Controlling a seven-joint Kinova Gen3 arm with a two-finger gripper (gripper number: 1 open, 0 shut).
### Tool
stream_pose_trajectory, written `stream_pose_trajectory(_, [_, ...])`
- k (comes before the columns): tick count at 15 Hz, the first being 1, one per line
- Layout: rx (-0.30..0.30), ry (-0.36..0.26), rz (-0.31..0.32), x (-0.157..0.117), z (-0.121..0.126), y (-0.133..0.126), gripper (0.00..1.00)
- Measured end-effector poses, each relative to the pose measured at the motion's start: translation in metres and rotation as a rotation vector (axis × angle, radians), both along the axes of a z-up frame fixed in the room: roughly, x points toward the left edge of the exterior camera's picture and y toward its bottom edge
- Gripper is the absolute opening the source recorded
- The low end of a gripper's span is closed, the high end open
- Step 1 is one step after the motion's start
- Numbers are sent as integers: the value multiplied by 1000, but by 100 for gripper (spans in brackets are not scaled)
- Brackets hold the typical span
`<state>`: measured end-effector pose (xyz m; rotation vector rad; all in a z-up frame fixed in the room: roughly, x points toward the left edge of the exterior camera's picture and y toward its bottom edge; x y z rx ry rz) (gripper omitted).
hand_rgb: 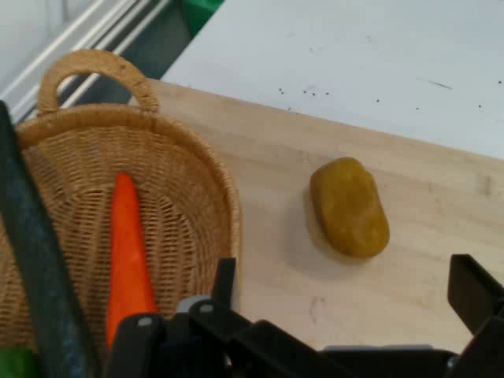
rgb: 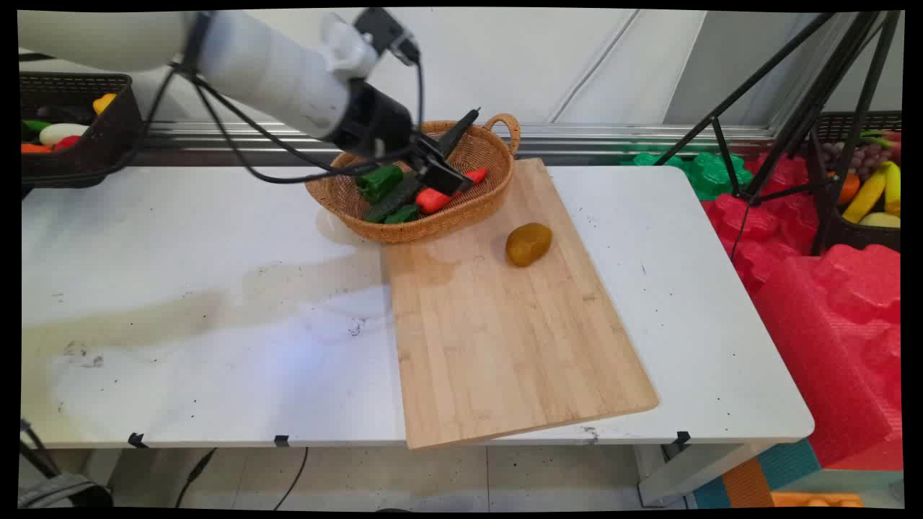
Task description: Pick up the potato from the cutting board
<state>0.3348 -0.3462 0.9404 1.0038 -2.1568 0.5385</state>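
White table fills most of the main view, wall and window rail behind it. Wooden cutting board lies at centre frame, angled, its near corner overhanging the table's front edge. Wicker basket sits at upper centre, its right side resting on the board's far end. Inside the basket: green pepper, dark cucumber, orange-red carrot.

Gripper comes in from upper left and hangs over the basket, jaws spread wide, nothing between them. The cucumber's end points up toward the basket's far rim, one finger sits over the carrot. It does not touch the carrot.

Brown potato-like lump lies on the board right of the basket, apart from the rim. Hand view shows the same: potato on the board, carrot and cucumber in the basket at left.

Black bin of produce sits at upper left. Tripod and red foam stand at right.
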Motion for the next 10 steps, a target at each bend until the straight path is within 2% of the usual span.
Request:
stream_pose_trajectory(5, [39, -19, 11, -44, -31, -35, 100])
stream_pose_trajectory(10, [78, -44, 7, -75, -65, -63, 100])
